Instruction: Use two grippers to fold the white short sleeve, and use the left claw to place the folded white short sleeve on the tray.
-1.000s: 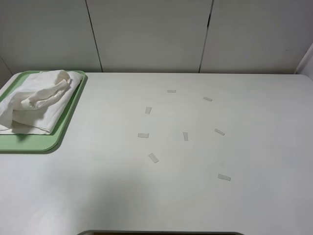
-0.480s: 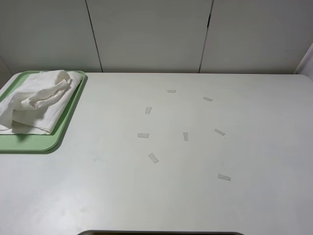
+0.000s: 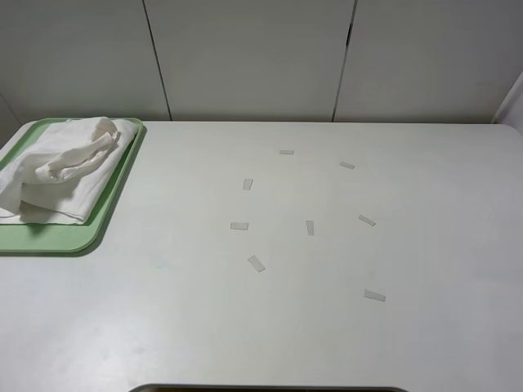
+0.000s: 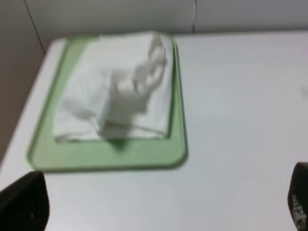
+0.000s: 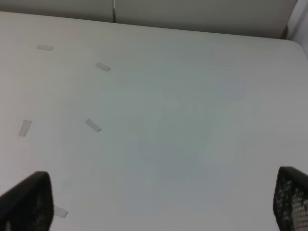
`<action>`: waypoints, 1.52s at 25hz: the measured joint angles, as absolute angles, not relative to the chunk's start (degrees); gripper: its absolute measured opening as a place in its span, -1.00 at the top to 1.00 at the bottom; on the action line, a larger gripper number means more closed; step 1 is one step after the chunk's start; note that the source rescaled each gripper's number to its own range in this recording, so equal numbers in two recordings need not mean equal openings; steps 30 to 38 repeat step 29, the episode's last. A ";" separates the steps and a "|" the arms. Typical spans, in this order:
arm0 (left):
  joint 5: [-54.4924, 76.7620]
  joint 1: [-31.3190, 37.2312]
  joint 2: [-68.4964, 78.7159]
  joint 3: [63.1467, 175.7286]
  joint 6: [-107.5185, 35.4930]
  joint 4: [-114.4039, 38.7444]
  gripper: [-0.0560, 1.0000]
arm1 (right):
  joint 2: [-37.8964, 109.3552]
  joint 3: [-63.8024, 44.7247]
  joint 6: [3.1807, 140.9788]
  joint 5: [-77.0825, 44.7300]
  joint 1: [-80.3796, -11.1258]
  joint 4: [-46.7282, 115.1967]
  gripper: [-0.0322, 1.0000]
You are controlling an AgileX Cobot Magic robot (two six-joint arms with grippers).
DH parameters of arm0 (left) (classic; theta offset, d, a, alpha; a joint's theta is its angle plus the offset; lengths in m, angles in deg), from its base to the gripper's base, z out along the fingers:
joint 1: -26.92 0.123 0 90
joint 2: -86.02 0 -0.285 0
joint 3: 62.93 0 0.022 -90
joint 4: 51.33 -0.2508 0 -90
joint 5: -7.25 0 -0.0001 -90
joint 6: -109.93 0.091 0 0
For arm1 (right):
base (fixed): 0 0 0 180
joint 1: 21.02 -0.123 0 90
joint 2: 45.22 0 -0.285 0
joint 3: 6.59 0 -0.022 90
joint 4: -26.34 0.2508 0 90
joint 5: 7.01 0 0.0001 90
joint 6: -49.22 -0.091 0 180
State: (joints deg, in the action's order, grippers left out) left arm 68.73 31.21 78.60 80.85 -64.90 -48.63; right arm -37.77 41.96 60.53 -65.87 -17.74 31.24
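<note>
The white short sleeve lies folded and bunched on the light green tray at the table's far left. In the left wrist view the short sleeve rests on the tray, well ahead of my left gripper, which is open and empty, its two black fingertips at the frame's lower corners. My right gripper is open too, over bare table, with nothing between its fingertips. Neither arm shows in the exterior high view.
Several small pale tape strips are scattered over the middle of the white table. Some of the strips show in the right wrist view. A panelled wall stands behind the table's far edge.
A shadow that lay over the near left part of the table a second ago has gone. The shirt and tray have not moved.
</note>
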 joint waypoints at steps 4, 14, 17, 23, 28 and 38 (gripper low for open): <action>69.43 31.21 78.67 78.13 -65.60 -47.88 -1.00 | -37.77 41.96 60.53 -65.87 -17.74 31.24 -1.00; 68.72 28.77 78.67 67.44 -65.79 -47.62 -1.00 | -37.77 41.96 60.53 -65.87 -17.74 31.24 -1.00; 68.60 27.57 78.67 67.44 -65.79 -47.62 -1.00 | -37.77 41.96 60.53 -65.87 -17.74 31.24 -1.00; 68.60 22.41 78.67 67.44 -65.79 -47.62 -1.00 | -37.77 41.96 60.53 -65.87 -17.74 31.24 -1.00; 68.60 21.51 78.67 67.44 -65.79 -47.62 -1.00 | -37.77 41.96 60.53 -65.87 -17.74 31.24 -1.00; 68.60 21.51 78.67 67.44 -65.79 -47.62 -1.00 | -37.77 41.96 60.53 -65.87 -17.74 31.24 -1.00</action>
